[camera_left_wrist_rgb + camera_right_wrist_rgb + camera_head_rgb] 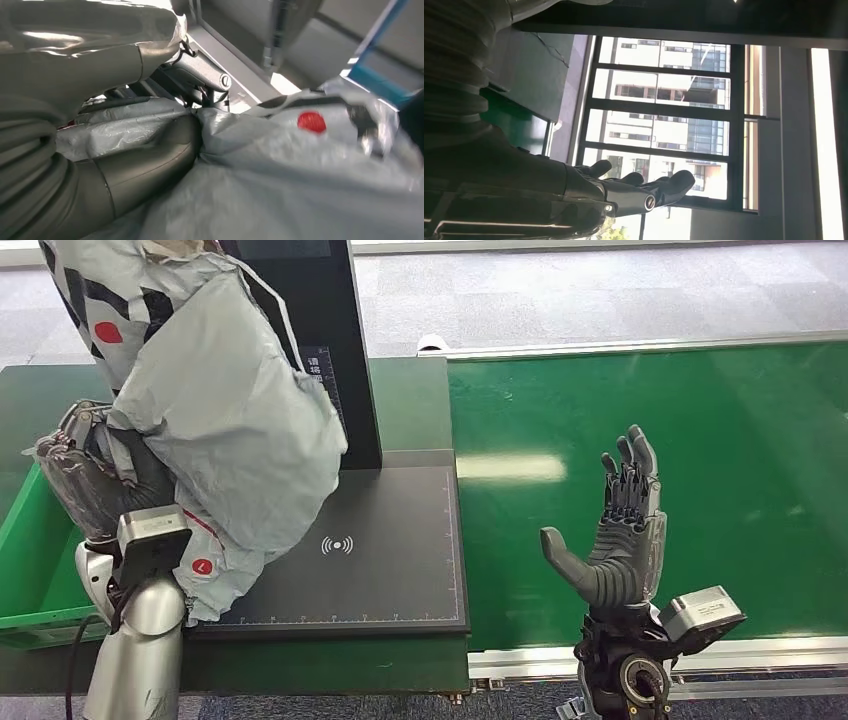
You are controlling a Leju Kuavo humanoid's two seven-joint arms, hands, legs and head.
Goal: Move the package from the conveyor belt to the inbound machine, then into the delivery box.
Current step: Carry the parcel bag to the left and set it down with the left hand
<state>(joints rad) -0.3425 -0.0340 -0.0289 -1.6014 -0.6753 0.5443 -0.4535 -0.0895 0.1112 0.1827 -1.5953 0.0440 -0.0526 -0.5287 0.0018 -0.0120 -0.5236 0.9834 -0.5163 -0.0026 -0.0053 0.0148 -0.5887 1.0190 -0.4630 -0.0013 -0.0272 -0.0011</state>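
Note:
A big grey plastic package (225,410) with red dots and black marks is lifted over the left part of the black scanner plate (400,550) of the inbound machine. My left hand (95,475) grips its left side, fingers wrapped in the crumpled plastic; up close the thumb (145,165) presses into the package (280,190). My right hand (615,535) is held upright over the green conveyor belt (700,470), fingers spread and straight, holding nothing; from the right wrist the hand (624,192) stands against a window.
The machine's dark upright screen post (330,330) rises behind the package. A green delivery box (30,540) sits at the left, beside the plate. The belt's metal rail (520,660) runs along the near edge.

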